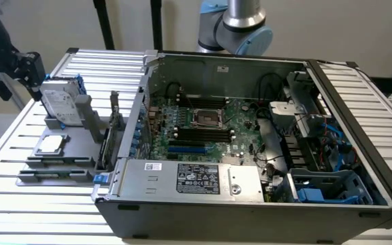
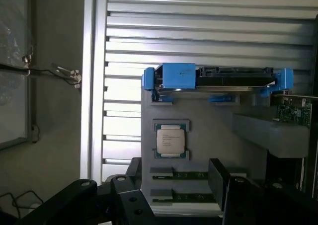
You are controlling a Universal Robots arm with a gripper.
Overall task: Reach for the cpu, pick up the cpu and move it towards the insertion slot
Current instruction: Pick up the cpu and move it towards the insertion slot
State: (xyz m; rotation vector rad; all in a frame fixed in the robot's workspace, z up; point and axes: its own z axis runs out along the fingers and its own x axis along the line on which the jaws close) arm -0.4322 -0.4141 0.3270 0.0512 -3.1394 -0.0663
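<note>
Pincer (image 2: 175, 171), jaws spread and empty, aimed at the cpu (image 2: 171, 139) lying flat in its grey holder (image 2: 203, 150) on the bench (image 2: 208, 31), well apart from the insertion slot (image 1: 207, 118): reach step in hand; the grasp likely calls for centring across the chip's thin edges.
</note>
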